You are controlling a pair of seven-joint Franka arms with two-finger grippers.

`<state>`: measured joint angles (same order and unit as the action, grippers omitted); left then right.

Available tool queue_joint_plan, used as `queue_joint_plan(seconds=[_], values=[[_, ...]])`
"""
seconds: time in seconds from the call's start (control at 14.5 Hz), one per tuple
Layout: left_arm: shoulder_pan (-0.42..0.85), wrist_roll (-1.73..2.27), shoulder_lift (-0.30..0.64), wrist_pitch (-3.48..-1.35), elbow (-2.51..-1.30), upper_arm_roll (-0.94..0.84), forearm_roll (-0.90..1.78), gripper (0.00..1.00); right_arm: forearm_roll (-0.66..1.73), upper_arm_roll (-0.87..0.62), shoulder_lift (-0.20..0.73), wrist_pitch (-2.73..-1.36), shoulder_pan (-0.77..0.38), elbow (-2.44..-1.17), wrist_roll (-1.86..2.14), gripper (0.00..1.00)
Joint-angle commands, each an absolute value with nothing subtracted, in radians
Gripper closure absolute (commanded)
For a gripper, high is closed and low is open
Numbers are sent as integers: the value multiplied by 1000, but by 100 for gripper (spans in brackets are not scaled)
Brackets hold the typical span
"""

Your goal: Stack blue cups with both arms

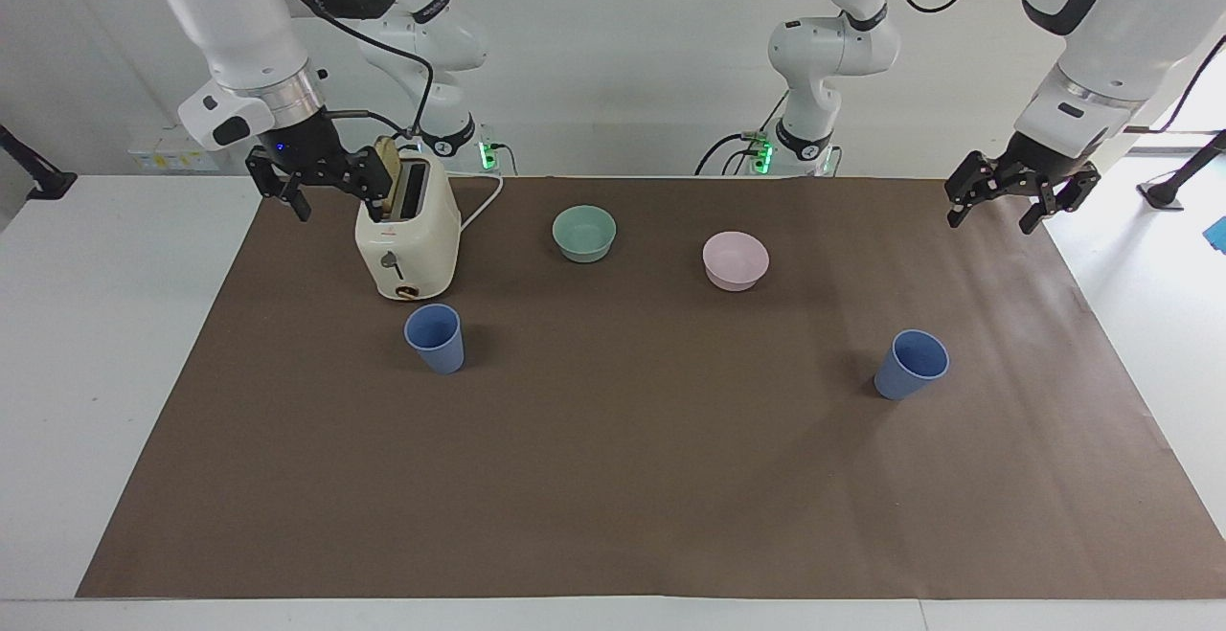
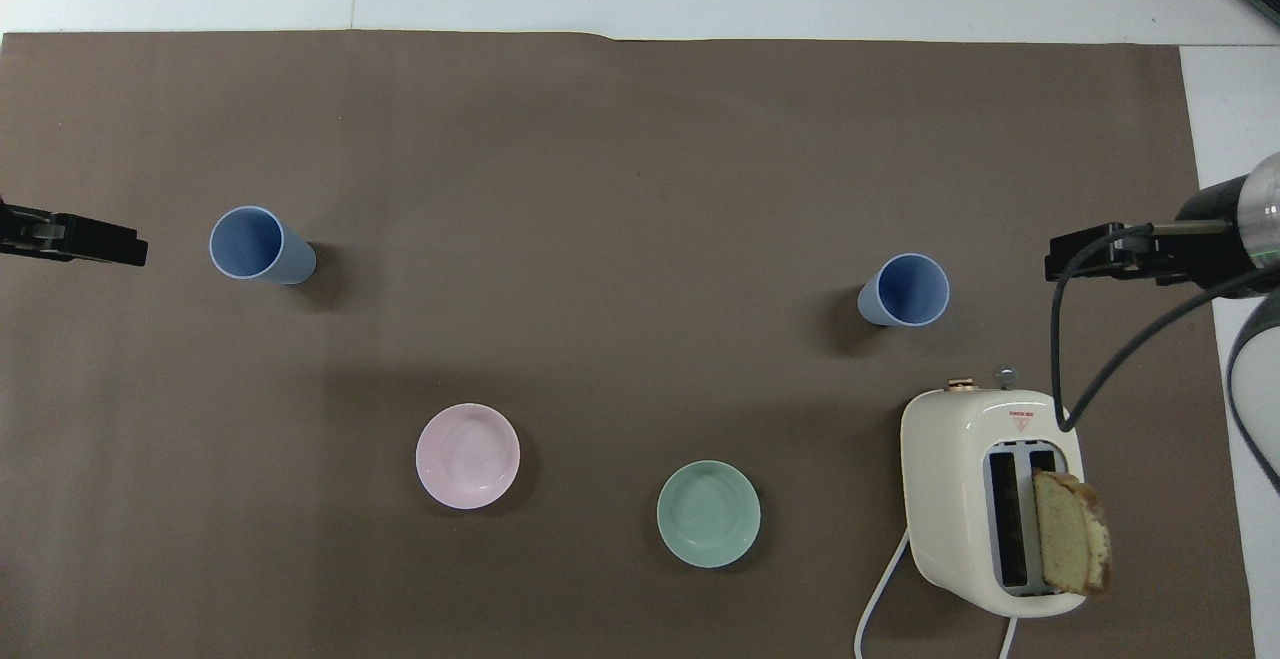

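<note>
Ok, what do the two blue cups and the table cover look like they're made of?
Both blue cups, one by the toaster and one toward the left arm's end, look like matte plastic: even colour, thin rims, no glare. The brown cover looks like paper: flat, dull, faintly creased, though thin matte sheeting can't be ruled out.
</note>
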<state>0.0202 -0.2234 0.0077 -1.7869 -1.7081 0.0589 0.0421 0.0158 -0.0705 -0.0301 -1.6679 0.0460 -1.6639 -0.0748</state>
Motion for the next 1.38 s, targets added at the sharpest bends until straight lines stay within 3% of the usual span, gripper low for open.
queue_joint_plan(seconds=[0.0, 0.69, 1.31], values=[[-11, -279, -5, -1876, -1782, 52, 37, 0, 34, -80, -43, -1684, 63, -1683, -75, 0], [3, -235, 215, -2127, -1795, 51, 46, 0, 34, -78, -43, -1686, 63, -1683, -74, 0], [12, -230, 232, -2243, -1893, 49, 94, 18, 34, -80, -41, -1687, 63, -1681, -75, 0]])
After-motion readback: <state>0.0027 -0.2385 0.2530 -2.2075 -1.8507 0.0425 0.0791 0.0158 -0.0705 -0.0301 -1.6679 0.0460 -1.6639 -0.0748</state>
